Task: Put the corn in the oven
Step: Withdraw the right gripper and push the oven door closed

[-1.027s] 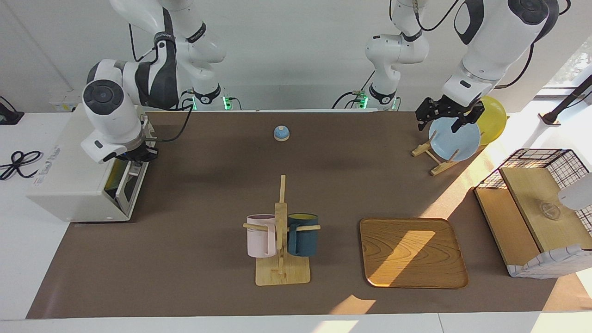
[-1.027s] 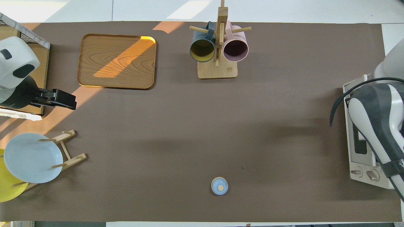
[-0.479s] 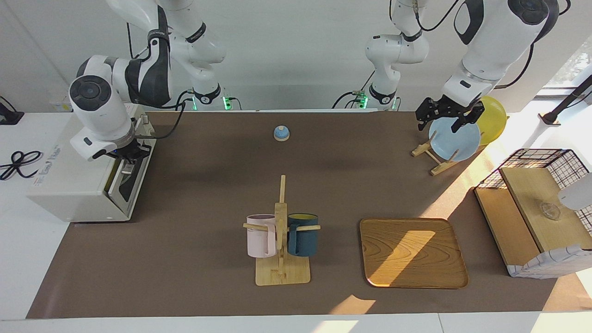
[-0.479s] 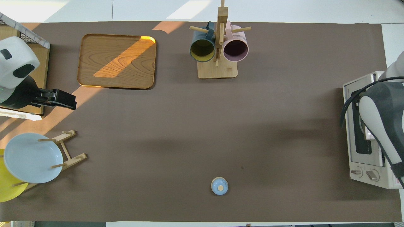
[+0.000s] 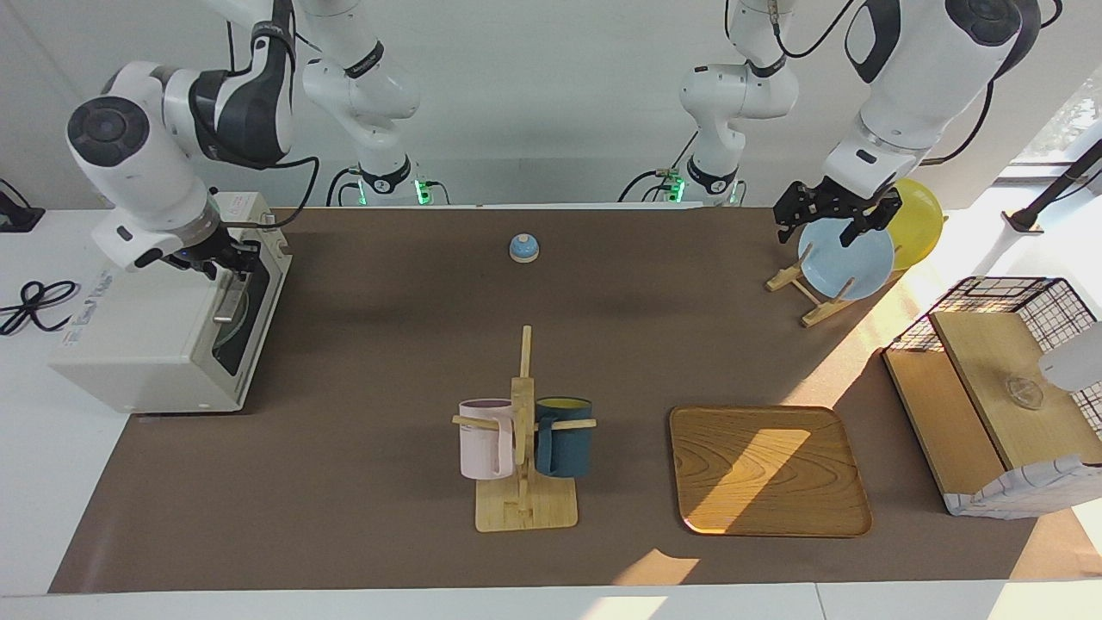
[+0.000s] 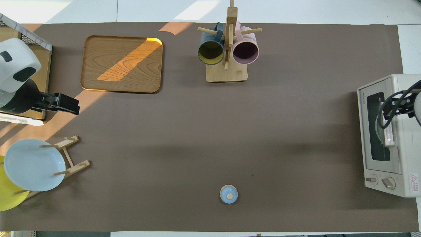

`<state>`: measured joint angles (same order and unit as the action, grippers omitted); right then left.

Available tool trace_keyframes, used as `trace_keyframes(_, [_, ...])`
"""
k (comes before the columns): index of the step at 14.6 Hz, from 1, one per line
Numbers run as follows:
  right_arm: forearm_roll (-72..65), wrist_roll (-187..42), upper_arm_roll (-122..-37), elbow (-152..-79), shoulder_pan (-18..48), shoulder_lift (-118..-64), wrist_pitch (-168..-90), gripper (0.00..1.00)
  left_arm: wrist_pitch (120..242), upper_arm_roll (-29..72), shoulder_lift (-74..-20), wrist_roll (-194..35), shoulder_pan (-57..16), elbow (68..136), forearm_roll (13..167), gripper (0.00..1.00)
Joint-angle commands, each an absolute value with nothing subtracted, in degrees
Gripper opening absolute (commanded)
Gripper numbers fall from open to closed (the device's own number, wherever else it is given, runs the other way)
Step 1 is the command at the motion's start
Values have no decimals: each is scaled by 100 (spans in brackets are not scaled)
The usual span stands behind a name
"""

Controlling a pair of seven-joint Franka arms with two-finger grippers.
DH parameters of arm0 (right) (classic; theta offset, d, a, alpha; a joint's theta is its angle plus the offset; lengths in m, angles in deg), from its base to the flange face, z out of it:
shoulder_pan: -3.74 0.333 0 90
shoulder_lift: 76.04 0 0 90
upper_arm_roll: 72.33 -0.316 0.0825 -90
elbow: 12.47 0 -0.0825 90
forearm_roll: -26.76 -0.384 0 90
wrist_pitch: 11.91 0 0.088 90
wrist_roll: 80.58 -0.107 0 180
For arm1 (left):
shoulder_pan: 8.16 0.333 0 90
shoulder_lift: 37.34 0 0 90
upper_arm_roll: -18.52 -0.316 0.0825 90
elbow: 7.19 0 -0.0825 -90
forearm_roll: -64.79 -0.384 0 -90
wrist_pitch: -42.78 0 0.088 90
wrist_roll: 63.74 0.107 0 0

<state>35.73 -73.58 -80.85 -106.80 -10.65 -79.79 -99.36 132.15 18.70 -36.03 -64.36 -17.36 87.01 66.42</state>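
The off-white oven [image 5: 138,336] stands at the right arm's end of the table, and its dark glass door [image 5: 245,314] stands closed. It also shows in the overhead view [image 6: 408,164]. The corn is hidden in both views. My right gripper [image 5: 225,257] is at the top edge of the door, by the metal bar handle [image 6: 388,135]. My left gripper [image 5: 831,221] is open and empty and waits in the air beside the blue plate [image 5: 848,263]; it also shows in the overhead view [image 6: 67,104].
A small blue bell [image 5: 523,248] sits near the robots. A wooden mug rack [image 5: 523,430] with a pink and a dark blue mug stands mid-table beside a wooden tray [image 5: 769,469]. A yellow plate [image 5: 917,220] and a wire-and-wood basket [image 5: 999,396] are at the left arm's end.
The right arm swung the oven door up from partly open to closed and rose toward the oven's top. The yellow seen inside the oven no longer shows. The left arm has not moved.
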Motion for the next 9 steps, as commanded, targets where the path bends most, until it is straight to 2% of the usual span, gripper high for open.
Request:
trace_keyframes(1, [3266, -7241, -8120, -10310, -1059, -8026, -9674, 100, 13269, 1913, -3523, -6374, -1668, 8773, 6585, 100])
trace_keyframes(9, [2800, -7724, -8208, -10151, -804, -8061, -9436, 100, 13269, 1913, -3523, -6374, -1668, 8773, 6585, 100])
